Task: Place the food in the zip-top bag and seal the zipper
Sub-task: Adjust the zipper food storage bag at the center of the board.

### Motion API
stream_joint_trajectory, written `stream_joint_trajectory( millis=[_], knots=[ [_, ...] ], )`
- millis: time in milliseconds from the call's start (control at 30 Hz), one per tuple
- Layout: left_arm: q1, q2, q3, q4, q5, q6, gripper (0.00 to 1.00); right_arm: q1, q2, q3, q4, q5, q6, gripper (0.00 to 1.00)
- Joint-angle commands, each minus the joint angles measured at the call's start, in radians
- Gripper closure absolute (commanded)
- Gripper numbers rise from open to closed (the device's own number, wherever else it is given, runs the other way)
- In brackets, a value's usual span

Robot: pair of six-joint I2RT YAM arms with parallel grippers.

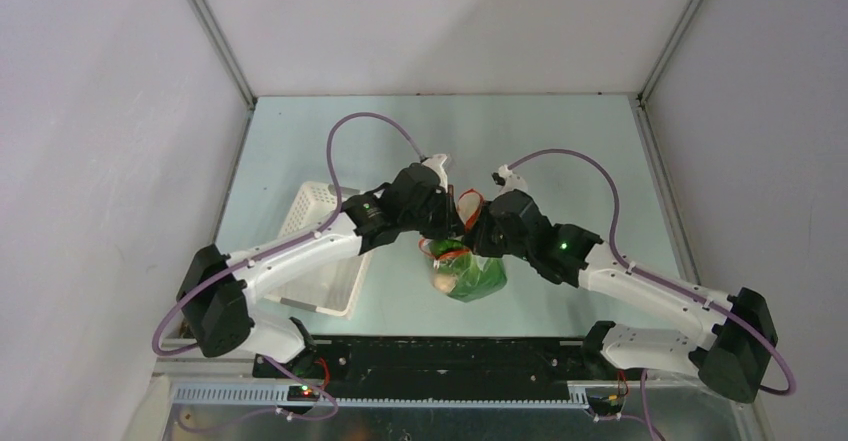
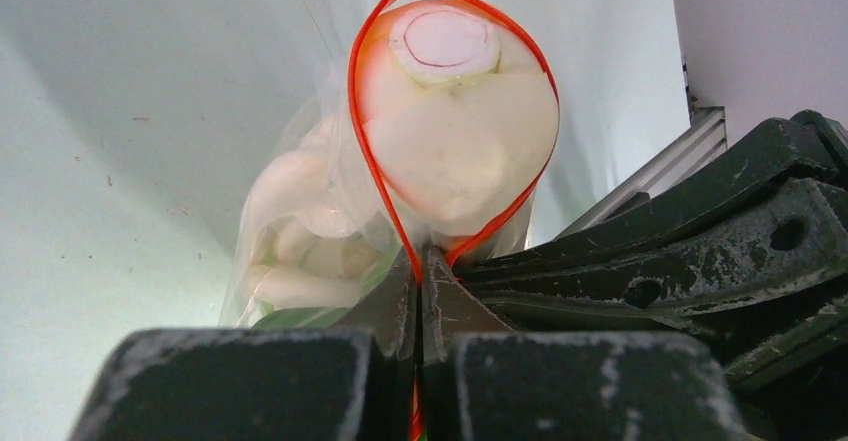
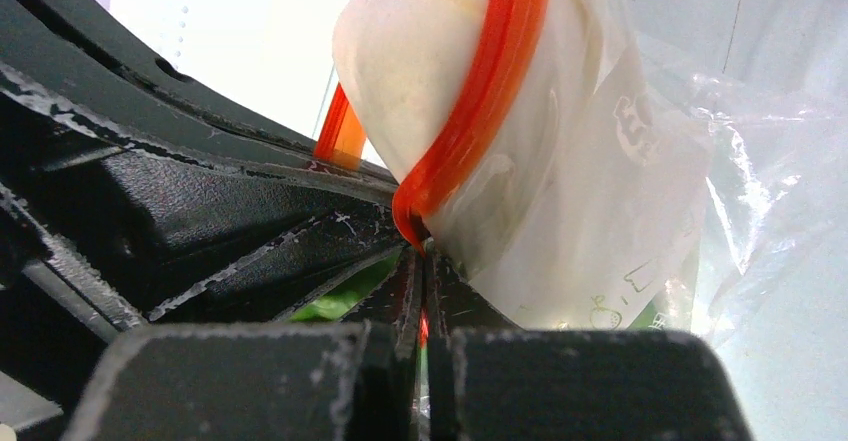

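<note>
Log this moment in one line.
left gripper: shut on zipper | right gripper: shut on zipper | food: inside zip-top bag | zipper: mouth gaping, unsealed

left arm (image 1: 290, 256) and right arm (image 1: 650, 286) are white with black joints. a purple cable (image 1: 345, 131) loops on each. black fingers (image 2: 250, 381) look scratched.

Cannot make out any readable word, brand or number. Only faint grey printing on the clear film of the zip-top bag (image 3: 620, 161), right of centre in the right wrist view: a small blocky mark in the upper part, too blurred to read, and near the lower edge a thin outline drawing like a small fruit, with a few stray strokes beside it. Same blank result in the top and left wrist views.
</note>
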Motion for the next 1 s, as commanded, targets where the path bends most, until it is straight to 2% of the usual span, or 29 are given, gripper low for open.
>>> stream_joint_trajectory(
  millis=[0, 100, 267, 367, 467, 567, 633, 700, 733, 767, 800, 900, 933, 967],
  knots=[
    [-0.057, 0.018, 0.044, 0.038, 0.104, -0.044, 1.00, -0.017, 0.019, -0.043, 0.002, 0.055, 0.003, 1.00],
    [-0.056, 0.000, 0.075, 0.033, 0.109, -0.025, 1.00, -0.027, -0.046, -0.029, 0.028, 0.004, -0.018, 1.00],
    [-0.055, -0.073, 0.150, -0.012, 0.048, 0.041, 1.00, -0.033, -0.218, 0.001, 0.121, -0.164, -0.033, 1.00],
    [-0.053, -0.105, 0.169, -0.028, -0.006, 0.060, 1.00, -0.033, -0.304, 0.001, 0.147, -0.202, -0.006, 1.00],
    [-0.052, -0.117, 0.199, -0.090, -0.063, 0.094, 1.00, -0.033, -0.336, -0.006, 0.162, -0.231, 0.020, 1.00],
    [-0.050, -0.121, 0.203, -0.090, -0.041, 0.118, 1.00, -0.031, -0.346, -0.025, 0.199, -0.254, 0.065, 1.00],
    [-0.050, -0.121, 0.203, -0.082, -0.026, 0.130, 0.93, -0.028, -0.348, -0.047, 0.233, -0.243, 0.089, 1.00],
    [-0.048, -0.121, 0.200, -0.080, -0.030, 0.139, 0.81, -0.027, -0.352, -0.054, 0.248, -0.214, 0.102, 1.00],
    [-0.047, -0.123, 0.194, -0.078, -0.035, 0.143, 0.72, -0.027, -0.355, -0.054, 0.245, -0.184, 0.110, 1.00],
    [-0.042, -0.126, 0.191, -0.076, -0.038, 0.146, 0.68, -0.028, -0.356, -0.055, 0.236, -0.172, 0.113, 1.00],
    [-0.039, -0.129, 0.181, -0.075, -0.039, 0.146, 0.59, -0.027, -0.361, -0.056, 0.231, -0.137, 0.116, 1.00],
    [-0.015, -0.156, 0.152, -0.071, -0.043, 0.146, 0.43, -0.027, -0.371, -0.068, 0.209, -0.094, 0.132, 1.00],
    [-0.004, -0.167, 0.141, -0.075, -0.055, 0.145, 0.33, -0.027, -0.375, -0.072, 0.206, -0.080, 0.143, 1.00],
    [0.000, -0.192, 0.132, -0.077, -0.062, 0.144, 0.28, -0.026, -0.378, -0.083, 0.202, -0.076, 0.149, 1.00]
  ],
)
